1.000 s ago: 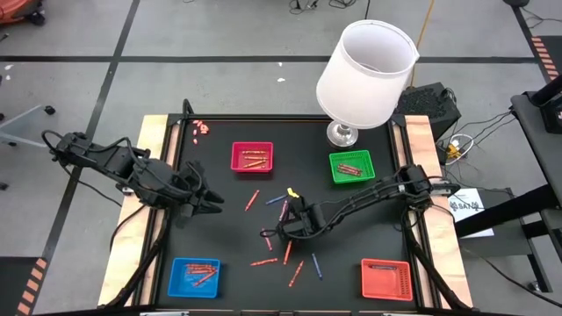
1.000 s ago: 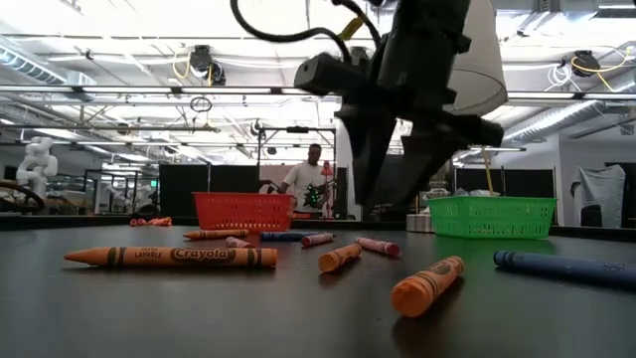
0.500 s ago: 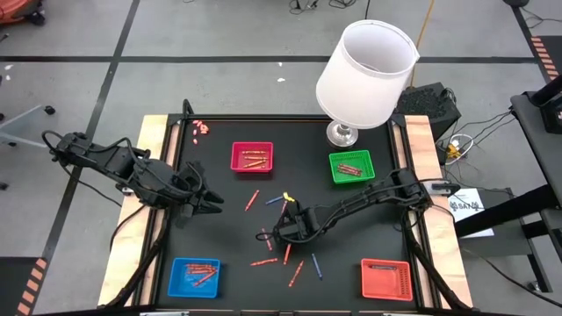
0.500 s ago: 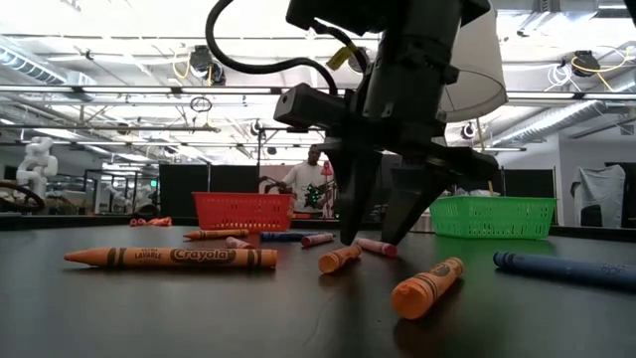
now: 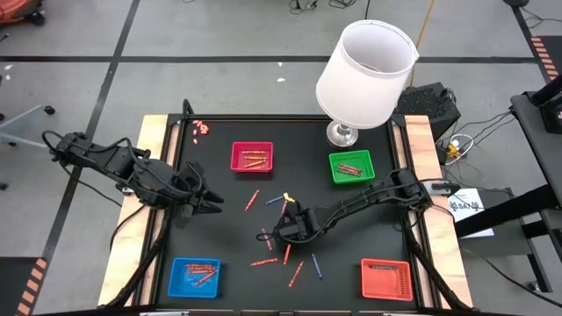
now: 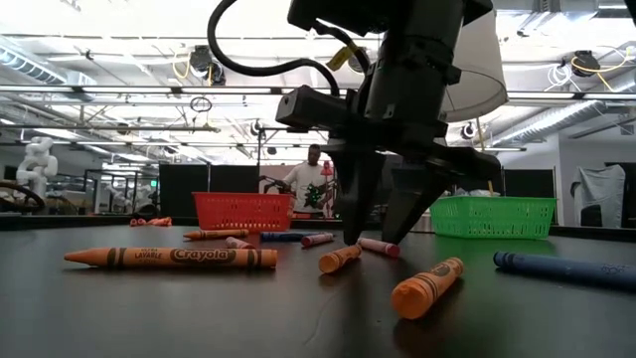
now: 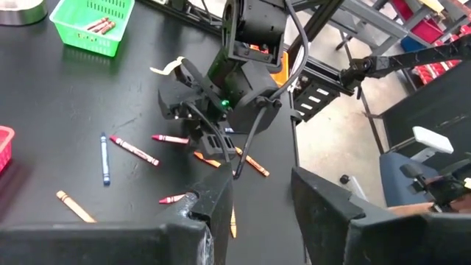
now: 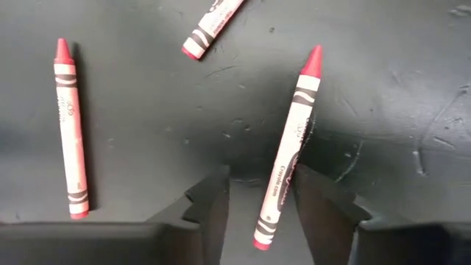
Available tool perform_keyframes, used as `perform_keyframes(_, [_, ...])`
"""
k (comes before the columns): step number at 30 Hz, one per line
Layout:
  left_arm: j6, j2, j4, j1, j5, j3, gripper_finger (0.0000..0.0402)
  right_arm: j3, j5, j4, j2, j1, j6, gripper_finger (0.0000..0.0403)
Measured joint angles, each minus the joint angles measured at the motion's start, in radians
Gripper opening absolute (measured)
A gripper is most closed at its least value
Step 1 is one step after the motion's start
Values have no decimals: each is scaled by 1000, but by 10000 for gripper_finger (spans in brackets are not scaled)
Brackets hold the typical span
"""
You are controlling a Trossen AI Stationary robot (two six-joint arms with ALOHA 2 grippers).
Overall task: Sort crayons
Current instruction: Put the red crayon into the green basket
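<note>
Several crayons [image 5: 288, 256] lie loose on the black mat, mostly red and orange, some blue. My right gripper [image 5: 269, 235] points down at the middle of the mat, and its fingertips stand on or just above the mat. It is open, with one finger on each side of a red crayon [image 8: 288, 154] that lies flat; the same crayon [image 6: 379, 246] shows in the low view. My left gripper [image 5: 216, 204] waits open above the mat's left part, holding nothing. My right gripper comes from above, its fingers across the red crayon's blunt half [image 8: 276, 199]. One finger [image 8: 313, 191] stands right against the crayon's side; I cannot tell whether it touches. The other finger is clear of it. The crayon lies flat on the mat.
A pink-red tray [image 5: 252, 146] and a green tray [image 5: 351, 154] stand at the far side, a blue tray [image 5: 194, 262] and an orange-red tray [image 5: 386, 263] at the near side, each with crayons in it. A white-shaded lamp [image 5: 364, 66] stands at the far right corner.
My right gripper has come down onto the mat and slightly toward its left and near edges, so that its fingers now stand around the red crayon. For the last half second it has kept still. The crayons have not moved.
</note>
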Motion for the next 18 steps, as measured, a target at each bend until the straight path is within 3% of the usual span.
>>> perform_keyframes(18, [5,0,0,0,-25,0,139,-2,-2,-12,2,0,-8,22])
